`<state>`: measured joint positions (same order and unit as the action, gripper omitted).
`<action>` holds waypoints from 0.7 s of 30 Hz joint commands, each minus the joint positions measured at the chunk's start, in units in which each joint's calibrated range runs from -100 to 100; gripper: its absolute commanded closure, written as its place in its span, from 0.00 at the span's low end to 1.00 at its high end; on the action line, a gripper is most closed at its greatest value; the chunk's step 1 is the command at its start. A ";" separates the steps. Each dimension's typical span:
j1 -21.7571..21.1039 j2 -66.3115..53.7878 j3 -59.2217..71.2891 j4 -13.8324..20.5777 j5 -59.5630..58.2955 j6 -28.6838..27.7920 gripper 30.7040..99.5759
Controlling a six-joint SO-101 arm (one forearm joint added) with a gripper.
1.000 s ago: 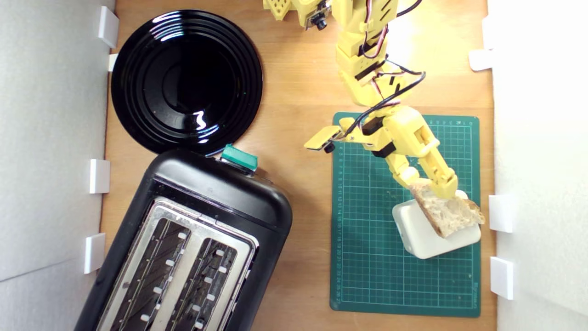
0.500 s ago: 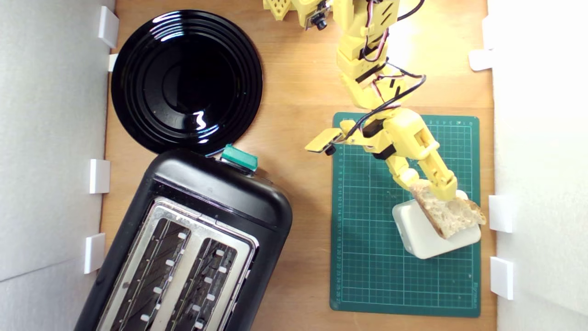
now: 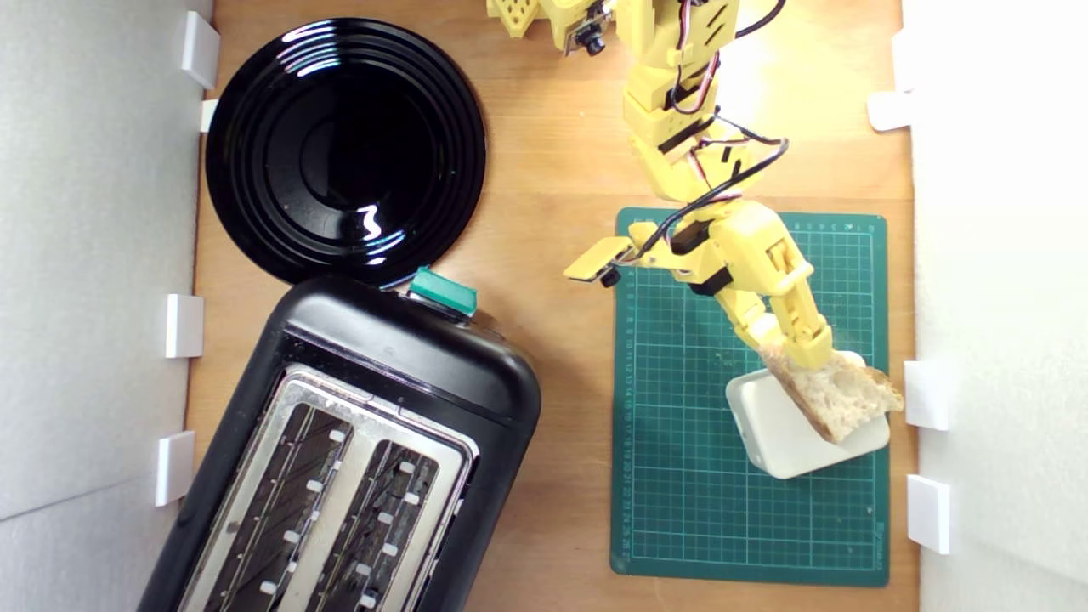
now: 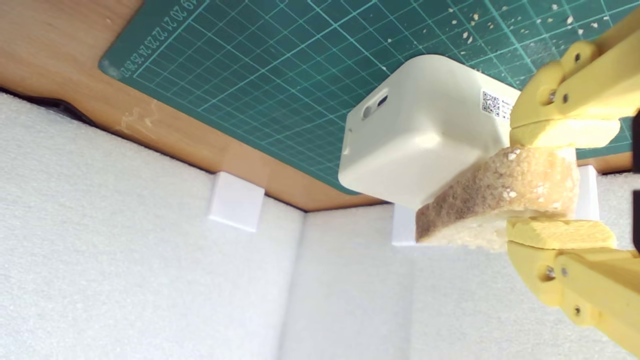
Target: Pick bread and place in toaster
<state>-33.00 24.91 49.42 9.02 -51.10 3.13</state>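
Gripper (image 4: 560, 187) clamped across the crust end of the bread slice (image 3: 837, 395), crumb end sticking out past the jaws over the cream box (image 3: 778, 433), probably to keep that end free for the toaster (image 3: 357, 459) slots, well apart.

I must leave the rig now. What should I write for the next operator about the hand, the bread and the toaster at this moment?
Hand: shut on the bread, gripping one end.
Bread: over the cream box on the green mat; whether it touches the box is unclear.
Toaster: at the exterior view's lower left, both slots empty.
Done: grasp.
Left: carry the bread across and lower it into a slot.
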 commanded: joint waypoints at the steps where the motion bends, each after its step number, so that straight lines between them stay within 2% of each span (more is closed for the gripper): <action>1: -0.77 -0.45 -2.26 -0.04 -1.88 0.30 0.51; 16: -0.68 -0.53 -1.99 -0.04 -1.88 0.03 0.64; 21: -0.44 -0.61 -1.90 -0.04 -2.06 0.30 0.65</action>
<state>-33.00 24.91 49.24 8.75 -51.53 3.08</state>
